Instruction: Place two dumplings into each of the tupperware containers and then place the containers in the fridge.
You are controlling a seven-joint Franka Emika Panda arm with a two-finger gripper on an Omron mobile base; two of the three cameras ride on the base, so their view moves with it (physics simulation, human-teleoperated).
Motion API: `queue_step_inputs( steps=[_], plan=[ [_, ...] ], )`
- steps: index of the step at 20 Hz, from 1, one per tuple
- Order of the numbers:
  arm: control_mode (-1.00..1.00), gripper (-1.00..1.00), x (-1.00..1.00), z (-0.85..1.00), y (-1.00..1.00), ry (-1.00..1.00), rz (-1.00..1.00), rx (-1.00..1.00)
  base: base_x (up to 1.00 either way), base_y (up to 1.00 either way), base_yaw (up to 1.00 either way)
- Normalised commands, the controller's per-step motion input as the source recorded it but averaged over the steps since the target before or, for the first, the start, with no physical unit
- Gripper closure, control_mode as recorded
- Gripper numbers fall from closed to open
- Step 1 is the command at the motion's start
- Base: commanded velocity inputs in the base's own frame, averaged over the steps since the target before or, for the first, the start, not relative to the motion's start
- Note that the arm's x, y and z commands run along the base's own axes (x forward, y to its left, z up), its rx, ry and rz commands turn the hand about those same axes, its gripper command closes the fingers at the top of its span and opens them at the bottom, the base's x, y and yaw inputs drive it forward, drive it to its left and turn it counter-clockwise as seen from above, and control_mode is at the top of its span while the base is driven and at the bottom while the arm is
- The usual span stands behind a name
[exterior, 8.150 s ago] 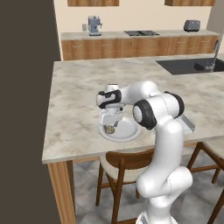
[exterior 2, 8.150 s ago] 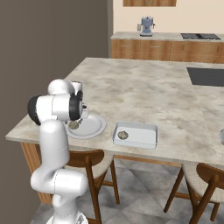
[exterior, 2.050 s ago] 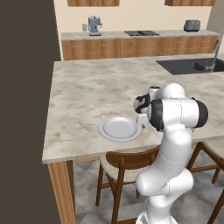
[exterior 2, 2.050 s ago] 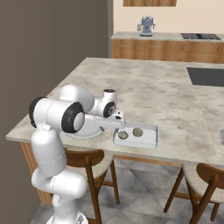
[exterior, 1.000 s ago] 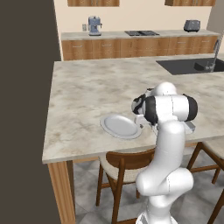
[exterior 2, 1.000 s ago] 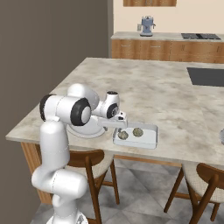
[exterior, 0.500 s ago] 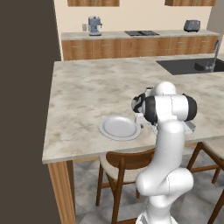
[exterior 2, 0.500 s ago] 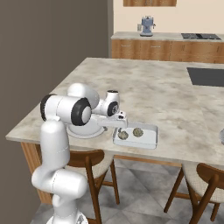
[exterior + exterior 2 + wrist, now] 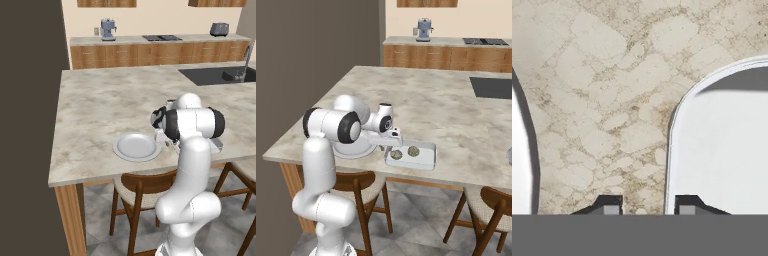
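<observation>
A pale tupperware container (image 9: 428, 156) lies near the counter's front edge with two tan dumplings (image 9: 396, 155) (image 9: 413, 150) inside. In the hand view its rounded corner and rim (image 9: 670, 145) run up between my fingertips. My gripper (image 9: 648, 206) straddles that rim, one finger inside the container and one outside. The jaws are narrowed, with bare counter still showing between the outer finger and the rim. From the right base view the gripper (image 9: 389, 147) reaches down at the container's left end. A sliver of the container (image 9: 218, 145) shows behind the arm in the left base view. The fridge is out of view.
A round white plate (image 9: 135, 146) sits bare just left of the container, its edge (image 9: 519, 150) close beside my fingers. Wooden stools (image 9: 361, 182) stand under the counter's front edge. A tall dark panel (image 9: 30, 125) rises at the left. The sink (image 9: 220, 75) lies far right.
The jaws have drawn in from wide open to narrow around the container's left rim. The arm has barely moved in the last second.
</observation>
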Motion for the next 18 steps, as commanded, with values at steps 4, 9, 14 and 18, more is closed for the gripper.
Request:
queue_step_inputs(
  steps=[4, 9, 14, 18],
  plan=[
    [-1.0, 1.0, 0.0, -0.13, 0.0, 0.0, 0.0, 0.0, 0.0, 0.0, 0.0],
    [-1.0, 1.0, 0.0, -0.04, 0.0, 0.0, 0.0, 0.0, 0.0, 0.0, 0.0],
    [-1.0, 1.0, 0.0, 0.08, 0.0, 0.01, 0.0, -0.06, 0.0, 0.0, 0.0],
    [-1.0, 1.0, 0.0, 0.16, 0.0, 0.02, 0.0, -0.07, 0.0, 0.0, 0.0]
  ],
)
